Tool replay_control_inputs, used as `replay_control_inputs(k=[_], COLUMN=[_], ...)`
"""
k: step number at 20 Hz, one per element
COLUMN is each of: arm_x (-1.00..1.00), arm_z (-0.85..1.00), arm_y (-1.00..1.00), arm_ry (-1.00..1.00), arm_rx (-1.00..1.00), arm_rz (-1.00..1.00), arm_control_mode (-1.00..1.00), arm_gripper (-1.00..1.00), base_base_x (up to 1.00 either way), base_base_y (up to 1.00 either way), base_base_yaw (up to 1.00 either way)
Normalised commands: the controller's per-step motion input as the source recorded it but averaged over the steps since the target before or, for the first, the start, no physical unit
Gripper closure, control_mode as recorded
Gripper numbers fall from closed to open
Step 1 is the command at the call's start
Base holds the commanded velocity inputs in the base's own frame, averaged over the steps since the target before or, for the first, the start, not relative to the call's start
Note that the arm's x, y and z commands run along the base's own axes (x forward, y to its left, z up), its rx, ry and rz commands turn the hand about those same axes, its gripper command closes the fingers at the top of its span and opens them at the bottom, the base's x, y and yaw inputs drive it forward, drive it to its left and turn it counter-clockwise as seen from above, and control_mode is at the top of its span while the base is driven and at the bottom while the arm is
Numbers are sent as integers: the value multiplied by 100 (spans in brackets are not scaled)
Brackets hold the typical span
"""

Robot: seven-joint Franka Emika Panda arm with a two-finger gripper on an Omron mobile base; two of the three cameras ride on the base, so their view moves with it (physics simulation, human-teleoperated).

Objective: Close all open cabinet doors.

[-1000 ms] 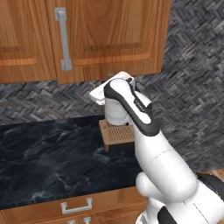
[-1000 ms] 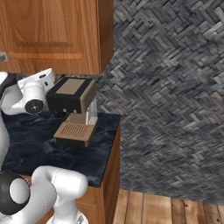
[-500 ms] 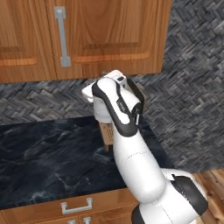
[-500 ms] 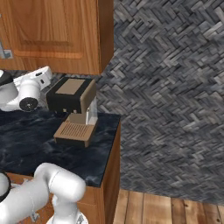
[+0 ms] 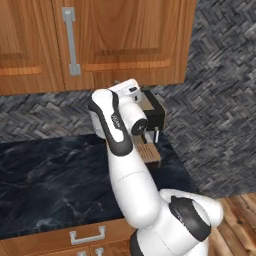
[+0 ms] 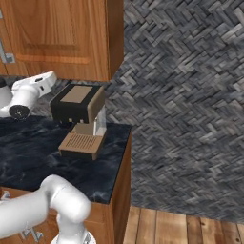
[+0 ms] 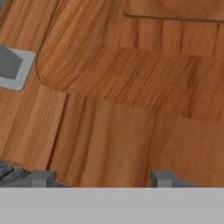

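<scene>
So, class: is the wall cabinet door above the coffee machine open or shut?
Shut: the cabinet door lies flush with the neighbouring door, its handle beside the seam, with no gap or interior showing.

A warm brown wall-cabinet door [image 5: 125, 35] hung closed above the counter [image 5: 50, 185], its long grey bar handle [image 5: 70, 40] running down the left side. A second cabinet door [image 5: 22, 42] sat beside it at the left. The white arm [image 5: 130, 170] rose from the lower right, bending just below the cabinets. Behind it stood a dark coffee machine [image 5: 152, 122] against the herringbone backsplash [image 5: 220, 100]. A drawer front [image 5: 87, 235] showed below the counter.
</scene>
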Motion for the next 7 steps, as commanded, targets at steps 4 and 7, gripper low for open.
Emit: replay_control_inputs(k=[4,7], arm_x=[14,-5], arm_z=[5,9], arm_y=[10,1], arm_ry=[0,0], arm_rx=[0,0], arm_rz=[-5,-3], arm_control_mode=[-100,-100], arm_gripper=[-100,-100], base_base_x=[0,0], base_base_y=[0,0], base_base_yaw=[0,0])
